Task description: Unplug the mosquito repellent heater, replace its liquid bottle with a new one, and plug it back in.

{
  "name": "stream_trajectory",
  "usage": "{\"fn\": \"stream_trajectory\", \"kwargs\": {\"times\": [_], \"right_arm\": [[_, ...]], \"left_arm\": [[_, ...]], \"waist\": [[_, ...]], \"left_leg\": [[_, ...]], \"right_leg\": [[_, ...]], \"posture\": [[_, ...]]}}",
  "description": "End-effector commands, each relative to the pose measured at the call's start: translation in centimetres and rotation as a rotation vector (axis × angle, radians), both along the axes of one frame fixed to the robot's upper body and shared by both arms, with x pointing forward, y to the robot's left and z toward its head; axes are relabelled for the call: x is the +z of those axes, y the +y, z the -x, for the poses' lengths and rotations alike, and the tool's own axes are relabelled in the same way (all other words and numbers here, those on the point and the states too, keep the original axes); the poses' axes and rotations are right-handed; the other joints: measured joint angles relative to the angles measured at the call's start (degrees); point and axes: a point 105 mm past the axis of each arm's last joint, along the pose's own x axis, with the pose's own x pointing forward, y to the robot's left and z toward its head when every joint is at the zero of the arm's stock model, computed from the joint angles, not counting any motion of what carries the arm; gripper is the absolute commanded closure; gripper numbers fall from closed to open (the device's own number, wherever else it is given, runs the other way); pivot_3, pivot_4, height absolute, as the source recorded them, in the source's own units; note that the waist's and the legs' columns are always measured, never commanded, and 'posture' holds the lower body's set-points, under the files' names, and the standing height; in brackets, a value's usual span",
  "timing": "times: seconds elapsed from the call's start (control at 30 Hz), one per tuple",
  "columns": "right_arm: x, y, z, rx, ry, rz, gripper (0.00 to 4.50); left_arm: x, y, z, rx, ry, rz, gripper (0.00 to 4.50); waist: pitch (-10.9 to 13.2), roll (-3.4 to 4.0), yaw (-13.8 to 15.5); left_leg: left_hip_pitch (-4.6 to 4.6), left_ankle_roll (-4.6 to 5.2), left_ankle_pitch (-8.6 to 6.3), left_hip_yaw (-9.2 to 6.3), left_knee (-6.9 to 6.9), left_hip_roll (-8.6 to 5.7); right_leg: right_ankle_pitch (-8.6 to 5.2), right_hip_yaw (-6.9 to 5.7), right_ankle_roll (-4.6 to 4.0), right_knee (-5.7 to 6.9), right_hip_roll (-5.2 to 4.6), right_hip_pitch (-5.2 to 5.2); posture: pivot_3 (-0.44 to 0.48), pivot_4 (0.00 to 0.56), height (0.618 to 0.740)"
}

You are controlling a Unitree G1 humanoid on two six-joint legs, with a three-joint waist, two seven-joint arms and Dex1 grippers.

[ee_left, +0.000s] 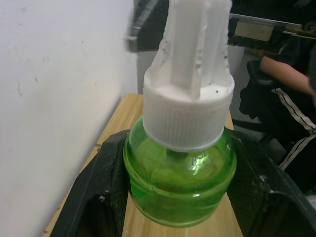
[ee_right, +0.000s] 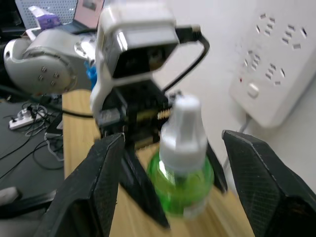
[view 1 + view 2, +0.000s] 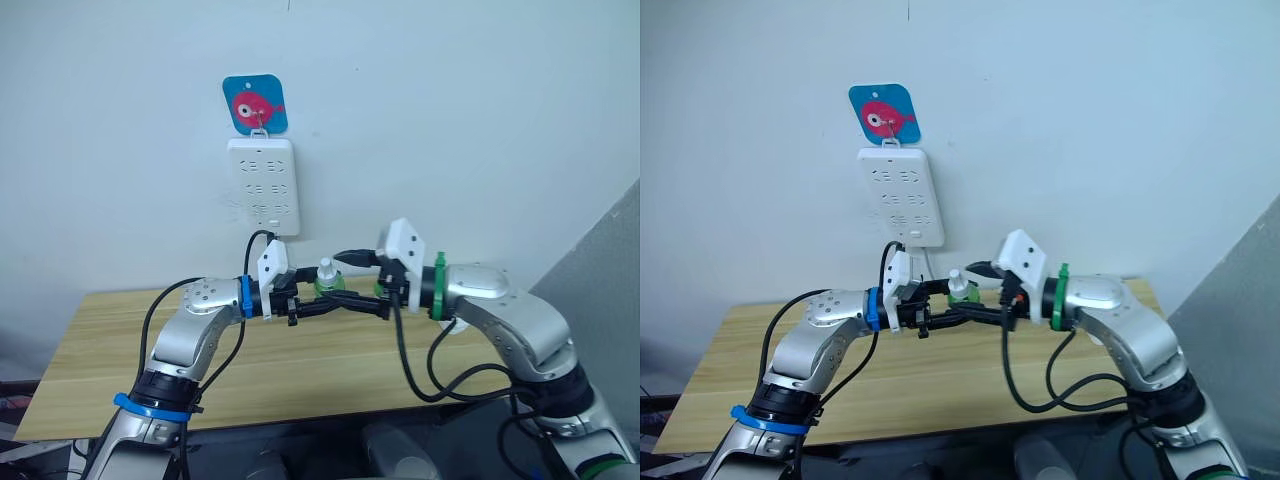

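The left gripper [image 3: 318, 305], near the middle of the head camera's frame, is clamped on the round belly of the new bottle [image 3: 327, 280], one black finger [image 1: 96, 197] pressed against each side of the green glass. The right gripper [image 3: 362, 300] faces it from the right with its fingers [image 2: 101, 182] spread wide on either side of the bottle, not touching it. Behind them, a wooden table [image 3: 100, 350] fills the lower half of the frame. On the white wall above, at upper centre, hangs a white power strip [image 3: 263, 186] under a blue hook plate with a pink fish [image 3: 255, 104]. The bottle stands upright, held above the table, its long axis vertical, white cap [image 1: 190, 106] pointing up.
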Motion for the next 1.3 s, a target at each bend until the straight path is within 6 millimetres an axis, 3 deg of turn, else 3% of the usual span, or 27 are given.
{"fn": "stream_trajectory", "kwargs": {"times": [0.03,0.2,0.37,0.6,0.7,1.0,1.27,1.3], "right_arm": [[0.6,0.8,-0.9,-0.034,-0.035,-0.014,1.21],[0.3,1.0,-1.7,-0.058,-0.02,-0.016,1.21],[0.6,-1.6,-2.2,-0.079,0.01,-0.007,1.21],[0.8,-5.4,-0.8,-0.005,0.073,0.057,1.21],[0.5,-5.8,0.3,0.05,0.081,0.104,1.21],[1.4,-2.8,0.8,0.061,0.053,0.008,1.21],[1.7,0.4,-0.3,0.059,0.078,-0.045,1.21],[1.7,0.5,-0.3,0.062,0.086,-0.047,1.38]], "left_arm": [[0.9,-0.2,0.3,-0.023,-0.05,0.008,2.22],[0.9,-0.3,0.3,-0.025,-0.051,0.008,2.22],[0.9,-0.2,0.4,-0.021,-0.051,0.01,2.22],[0.7,-0.1,0.5,-0.017,-0.048,0.008,2.22],[0.7,0.0,0.4,-0.018,-0.049,0.008,2.22],[0.7,0.0,0.4,-0.022,-0.053,0.003,2.22],[0.5,-0.1,0.6,-0.038,-0.059,-0.008,2.22],[0.5,-0.1,0.6,-0.038,-0.06,-0.009,2.22]], "waist": [[0.0,0.0,0.0],[0.0,0.0,0.1],[0.0,0.0,0.1],[0.0,0.0,0.1],[0.0,0.0,0.0],[0.0,0.0,-0.1],[0.0,0.01,0.0],[0.0,0.0,0.0]], "left_leg": [[0.0,0.0,0.0,0.0,0.0,0.0],[-0.01,0.0,0.0,0.0,0.0,0.0],[-0.01,0.0,0.0,0.0,0.0,-0.01],[-0.01,0.0,0.0,0.03,0.0,-0.02],[0.0,0.01,0.0,0.02,-0.02,-0.01],[0.0,0.0,0.0,0.05,-0.02,0.0],[-0.02,0.0,0.0,0.04,-0.01,-0.01],[-0.02,0.0,0.0,0.04,-0.01,-0.01]], "right_leg": [[0.0,0.0,0.0,0.01,0.0,0.0],[0.0,0.0,0.0,0.0,-0.01,0.0],[0.0,0.0,0.0,0.0,-0.01,0.0],[0.0,0.01,0.0,-0.02,-0.01,0.0],[0.0,0.0,0.0,-0.02,0.0,0.0],[-0.01,0.05,0.0,-0.01,0.01,-0.02],[0.0,0.04,0.0,-0.01,-0.01,-0.02],[0.0,0.04,0.0,-0.01,-0.02,-0.02]], "posture": [[-0.238,0.052,0.74],[-0.229,0.051,0.74],[-0.227,0.05,0.74],[-0.234,0.049,0.74],[-0.234,0.049,0.74],[-0.232,0.045,0.74],[-0.232,0.044,0.74],[-0.224,0.045,0.74]]}}
